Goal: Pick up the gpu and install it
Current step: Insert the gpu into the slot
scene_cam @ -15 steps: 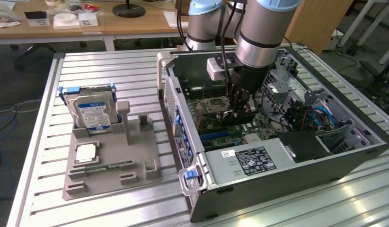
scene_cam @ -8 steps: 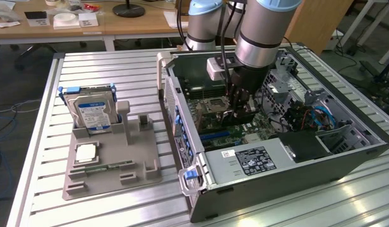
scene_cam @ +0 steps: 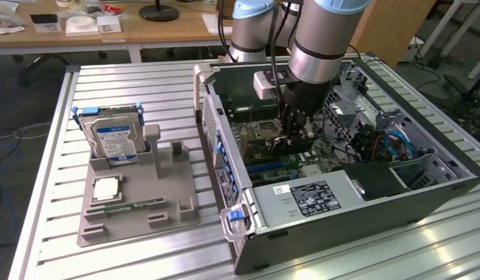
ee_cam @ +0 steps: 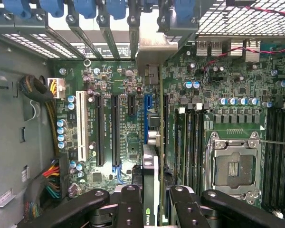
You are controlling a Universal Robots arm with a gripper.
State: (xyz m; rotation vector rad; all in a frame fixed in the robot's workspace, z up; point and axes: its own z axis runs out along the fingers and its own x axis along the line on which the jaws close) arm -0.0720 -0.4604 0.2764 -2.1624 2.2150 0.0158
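Both fingers (ee_cam: pixel 131 209) of the gripper (ee_cam: pixel 154 213) are closed against the two faces of the gpu (ee_cam: pixel 152 180), which is held on edge between them. An Nvidia logo (ee_cam: pixel 147 219) is printed on the card's upper edge at the grip; only the first letters read clearly.

The card's long axis runs straight away from the gripper, parallel to the expansion slots, with its silver bracket (ee_cam: pixel 154 50) at the far end, against the slot openings in the case's rear wall. The card stands along and just beside the blue expansion slot (ee_cam: pixel 146 111) of the motherboard (ee_cam: pixel 123 128). Whether its connector is seated cannot be told. White lettering beside the slots is too fine to read. The open CPU socket (ee_cam: pixel 233 168) lies to one side.

In the exterior view the arm reaches down into the open computer case (scene_cam: pixel 427 192), past the power supply (scene_cam: pixel 283 210), whose black label (scene_cam: pixel 314 197) is illegible. Towards the tabletop's (scene_cam: pixel 131 81) left edge in that view, a grey holder tray (scene_cam: pixel 131 216) carries an upright hard drive (scene_cam: pixel 114 140) with a blue-white label, text unreadable.
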